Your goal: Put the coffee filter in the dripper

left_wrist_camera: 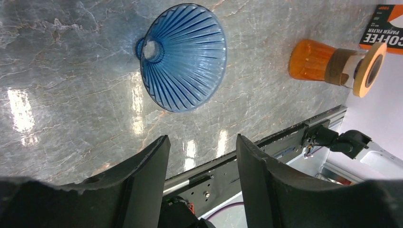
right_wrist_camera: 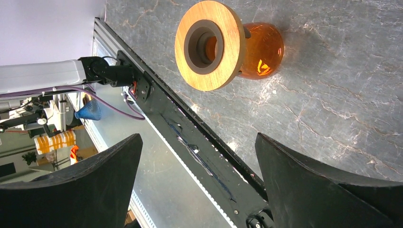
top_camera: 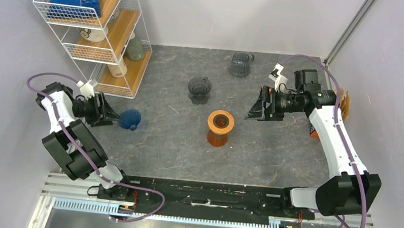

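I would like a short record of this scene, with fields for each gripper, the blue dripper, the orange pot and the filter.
blue dripper: on the table, not held
orange pot: upright, wooden ring on top
filter box: at the table's right side; no loose filter seen
left gripper: open, empty, facing the blue dripper
right gripper: open, empty, facing the orange pot
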You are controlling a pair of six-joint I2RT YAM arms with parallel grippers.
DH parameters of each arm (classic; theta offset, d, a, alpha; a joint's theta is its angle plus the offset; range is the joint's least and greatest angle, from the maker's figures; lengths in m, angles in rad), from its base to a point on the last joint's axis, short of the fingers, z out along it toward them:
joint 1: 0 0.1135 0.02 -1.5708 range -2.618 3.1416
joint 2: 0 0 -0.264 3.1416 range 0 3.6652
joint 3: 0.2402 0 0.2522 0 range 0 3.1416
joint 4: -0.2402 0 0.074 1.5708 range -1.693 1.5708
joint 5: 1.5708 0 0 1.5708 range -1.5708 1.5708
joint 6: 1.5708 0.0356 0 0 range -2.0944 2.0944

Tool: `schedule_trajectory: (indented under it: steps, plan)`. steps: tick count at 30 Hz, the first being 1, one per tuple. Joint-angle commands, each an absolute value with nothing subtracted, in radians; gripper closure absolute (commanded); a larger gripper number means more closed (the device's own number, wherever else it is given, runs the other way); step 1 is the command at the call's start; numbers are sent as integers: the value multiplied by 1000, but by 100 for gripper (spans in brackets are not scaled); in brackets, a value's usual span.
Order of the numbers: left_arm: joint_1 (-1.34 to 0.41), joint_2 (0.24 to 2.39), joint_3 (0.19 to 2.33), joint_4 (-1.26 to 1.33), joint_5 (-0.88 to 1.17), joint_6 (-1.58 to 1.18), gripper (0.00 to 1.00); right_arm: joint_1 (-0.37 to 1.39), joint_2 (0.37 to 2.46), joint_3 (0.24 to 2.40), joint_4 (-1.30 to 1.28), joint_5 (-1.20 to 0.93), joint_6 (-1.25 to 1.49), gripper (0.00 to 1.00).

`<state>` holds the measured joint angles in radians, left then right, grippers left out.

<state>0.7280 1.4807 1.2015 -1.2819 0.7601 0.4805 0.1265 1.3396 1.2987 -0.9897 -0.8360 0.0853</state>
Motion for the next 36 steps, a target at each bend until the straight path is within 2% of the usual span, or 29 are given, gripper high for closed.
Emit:
schedule_trajectory:
  steps: [1,12,22,26,36]
  plan:
    - [727,1506,1133,-1117,748,390,41,118,1327,1295,-994,-838,79,3]
    - [713,1558,1092,-951,679,282,48,114,1348,1301,-996,-856,84,3]
    - [629,1611,1066,-832,677,167,55,113,1367,1304,-989,-866,95,3]
    - [602,1632,1072,-818,672,152,65,113,1377,1314,-989,-868,97,3]
    - [523,1598,1044,-808,590,138,97,113,1391,1322,-977,-876,112,3]
